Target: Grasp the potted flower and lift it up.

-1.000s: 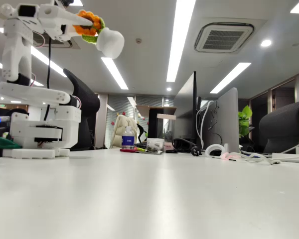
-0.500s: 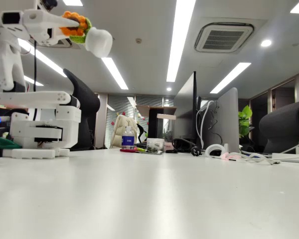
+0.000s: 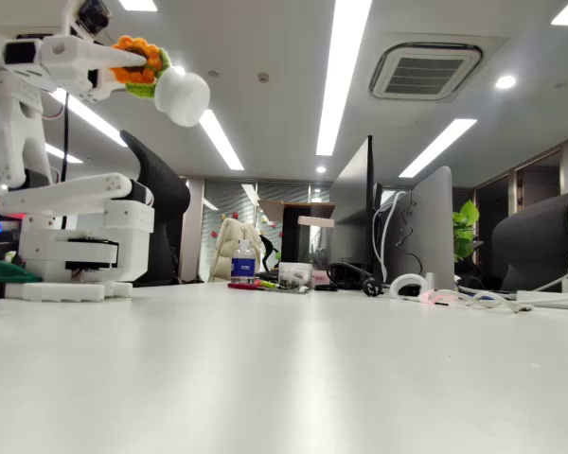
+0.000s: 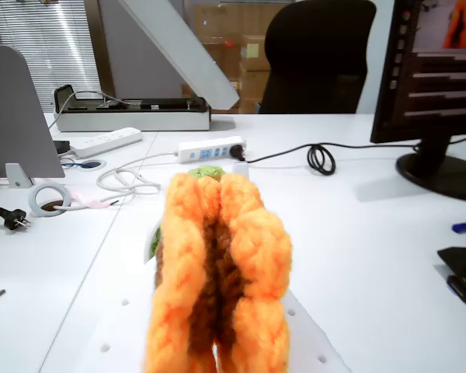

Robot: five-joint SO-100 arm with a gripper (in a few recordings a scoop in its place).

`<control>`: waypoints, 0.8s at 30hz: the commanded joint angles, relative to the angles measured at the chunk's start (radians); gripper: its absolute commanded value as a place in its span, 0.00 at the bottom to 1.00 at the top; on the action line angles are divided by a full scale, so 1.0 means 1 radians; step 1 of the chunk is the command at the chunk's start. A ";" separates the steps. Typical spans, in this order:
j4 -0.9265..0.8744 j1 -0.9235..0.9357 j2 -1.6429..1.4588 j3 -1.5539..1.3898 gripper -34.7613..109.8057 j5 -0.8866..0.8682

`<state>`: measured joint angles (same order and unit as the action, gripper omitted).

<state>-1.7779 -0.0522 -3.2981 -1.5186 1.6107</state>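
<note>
Already the potted flower is held aloft, clamped by its blossom in the closed pincer. Its pot is pointed sideways and slightly down, away from the arm, well above the desk.

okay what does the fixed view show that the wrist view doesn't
Fixed view alone: the white arm with its tool holding the potted flower high above the table, the white pot tilted sideways, plus a water bottle. Wrist view alone: a power strip and coiled black cable. Both share the squeezed orange bloom.
</note>
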 commanded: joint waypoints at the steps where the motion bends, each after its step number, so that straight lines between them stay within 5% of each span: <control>1: 0.049 0.000 -0.003 -0.044 0.24 0.011; 24: 0.167 -0.005 -0.003 -0.081 0.24 0.012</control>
<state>-1.6291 -0.0460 -3.2981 -1.5877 1.6107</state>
